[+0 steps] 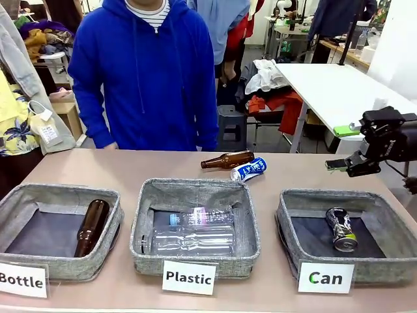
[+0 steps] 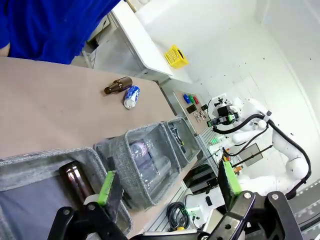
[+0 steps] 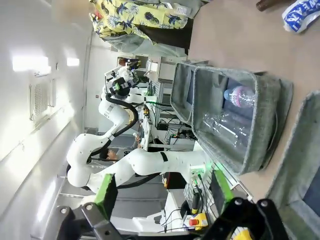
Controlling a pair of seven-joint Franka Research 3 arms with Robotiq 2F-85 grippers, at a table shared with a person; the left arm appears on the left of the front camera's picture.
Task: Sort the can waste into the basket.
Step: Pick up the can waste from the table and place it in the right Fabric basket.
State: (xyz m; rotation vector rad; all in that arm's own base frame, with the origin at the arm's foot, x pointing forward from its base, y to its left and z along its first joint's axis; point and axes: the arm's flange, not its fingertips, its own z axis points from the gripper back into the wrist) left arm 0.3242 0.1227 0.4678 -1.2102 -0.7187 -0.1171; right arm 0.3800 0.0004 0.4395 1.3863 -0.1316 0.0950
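A blue can with white print (image 1: 248, 169) lies on its side on the table beyond the middle basket; it also appears as the blue can (image 2: 131, 96) and the blue can (image 3: 300, 15). The black and silver can (image 1: 341, 229) lies inside the grey basket (image 1: 287, 210) carded "Can" at the front right. My right gripper (image 1: 340, 148) hangs open and empty above that basket's far right corner; in its own view the right gripper (image 3: 163, 190) holds nothing. My left gripper (image 2: 167, 182) is open and empty off to the side of the "Bottle" basket (image 2: 30, 162).
A brown bottle (image 1: 227, 160) lies just behind the blue can. The "Plastic" basket (image 1: 144, 215) holds clear bottles and the "Bottle" basket (image 1: 13, 208) holds a brown bottle (image 1: 91, 227). A person in a blue hoodie (image 1: 146, 78) stands at the far edge.
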